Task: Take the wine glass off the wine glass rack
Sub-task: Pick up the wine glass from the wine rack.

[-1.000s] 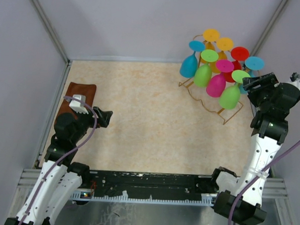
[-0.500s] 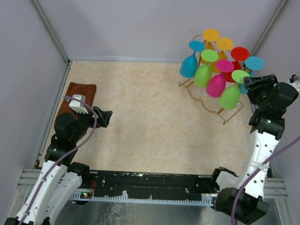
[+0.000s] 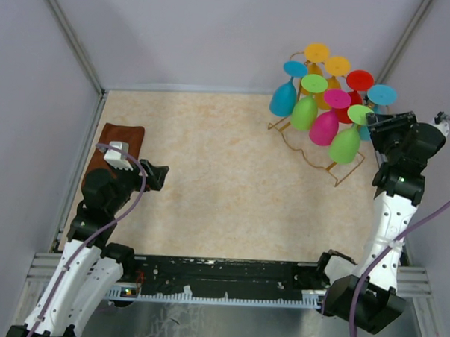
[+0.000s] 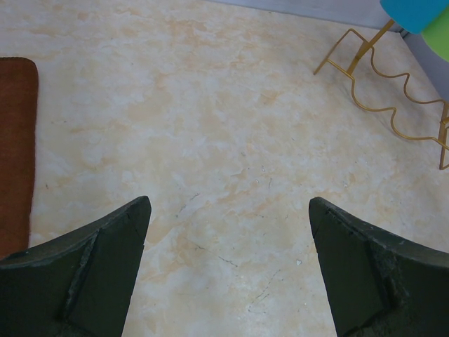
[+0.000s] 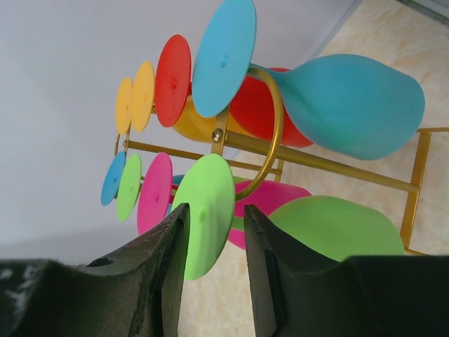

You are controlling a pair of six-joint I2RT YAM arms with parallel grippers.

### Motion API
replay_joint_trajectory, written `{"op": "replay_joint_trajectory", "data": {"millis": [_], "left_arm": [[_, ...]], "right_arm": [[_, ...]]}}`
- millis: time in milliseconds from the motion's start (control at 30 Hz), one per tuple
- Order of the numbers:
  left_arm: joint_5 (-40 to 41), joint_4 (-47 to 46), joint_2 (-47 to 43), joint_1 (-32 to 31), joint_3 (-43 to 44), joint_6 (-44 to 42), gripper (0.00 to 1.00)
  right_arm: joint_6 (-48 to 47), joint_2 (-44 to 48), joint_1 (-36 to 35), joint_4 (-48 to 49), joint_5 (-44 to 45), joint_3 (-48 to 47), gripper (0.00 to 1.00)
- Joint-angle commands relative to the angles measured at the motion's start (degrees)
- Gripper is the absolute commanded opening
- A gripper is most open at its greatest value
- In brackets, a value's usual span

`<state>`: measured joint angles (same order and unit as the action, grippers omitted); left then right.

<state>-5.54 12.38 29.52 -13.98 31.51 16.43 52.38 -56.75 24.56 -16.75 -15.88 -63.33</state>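
The golden wire wine glass rack [image 3: 350, 170] stands at the far right of the table, hung with several coloured glasses. The nearest is a light green wine glass [image 3: 345, 144] hanging bowl down, its round foot [image 5: 207, 214] up by the rack's curled loop [image 5: 272, 126]. My right gripper [image 3: 375, 124] sits at that foot. In the right wrist view my right gripper [image 5: 215, 210] has its jaws narrowed on either side of the green disc, with gaps still showing. My left gripper [image 3: 161, 173] hangs wide open over bare table at the left, nothing between its fingers [image 4: 105, 253].
Blue [image 3: 283, 99], pink [image 3: 324, 126], red [image 3: 359, 80] and orange [image 3: 317, 52] glasses crowd the rack right beside the green one. The rack's wavy foot rail [image 4: 379, 91] shows in the left wrist view. A brown cloth [image 3: 121, 145] lies at the left edge. Grey walls close in behind and right.
My right gripper's jaws have narrowed around the green glass's foot, and the wrist has hardly moved. The left arm has not moved.
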Motion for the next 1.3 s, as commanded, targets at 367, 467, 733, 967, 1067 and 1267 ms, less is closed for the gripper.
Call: {"op": "replay_joint_trajectory", "data": {"millis": [367, 467, 733, 967, 1067, 1267], "left_arm": [[0.70, -1.48, -0.07, 0.35, -0.66, -0.74, 0.99], [0.64, -1.49, -0.01, 0.38, -0.66, -0.75, 0.99], [0.64, -1.47, 0.01, 0.35, -0.65, -0.75, 0.99], [1.06, -1.23, 0.01, 0.40, -0.60, -0.70, 0.99], [1.06, -1.21, 0.01, 0.35, -0.65, -0.70, 0.99], [1.26, -1.13, 0.01, 0.37, -0.66, -0.59, 0.99]], "right_arm": [[4.64, 0.86, 0.27, 5.95, -0.76, 2.75, 0.24], [4.79, 1.02, 0.31, 5.89, -0.70, 2.50, 0.19], [5.72, 2.62, 0.32, 5.02, -0.65, 2.07, 0.15], [6.28, 3.43, 0.32, 4.65, -1.46, 1.57, 0.13], [6.72, 3.53, 0.32, 4.44, -1.47, 1.22, 0.09], [8.18, 4.31, 0.31, 4.60, -2.79, 0.80, 0.04]]}}
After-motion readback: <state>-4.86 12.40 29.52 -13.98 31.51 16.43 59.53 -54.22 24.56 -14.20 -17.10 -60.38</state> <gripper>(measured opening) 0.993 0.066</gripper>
